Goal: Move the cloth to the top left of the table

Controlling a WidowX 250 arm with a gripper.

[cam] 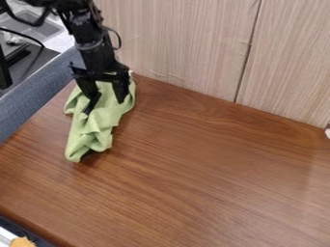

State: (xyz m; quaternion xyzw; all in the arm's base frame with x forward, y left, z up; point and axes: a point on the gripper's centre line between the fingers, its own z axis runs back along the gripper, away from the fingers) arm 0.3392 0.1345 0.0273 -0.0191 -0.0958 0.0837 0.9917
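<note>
The gripper (103,105) hangs over the upper left part of the table, pointing down. Its two fingers stand apart, so it is open, with green fabric visible between and behind them. The light green cloth (93,132) lies crumpled at the table's top left, near the wall. It stretches from beneath the gripper down toward the front left, and its upper part is partly hidden by the fingers. Whether the fingertips touch the cloth, I cannot tell.
The brown wooden table (206,178) spreads right and forward of the cloth. Wood-grain panels (187,43) rise along its back edge. A blue-grey padded edge (38,96) borders the left side, with black equipment (42,29) beyond.
</note>
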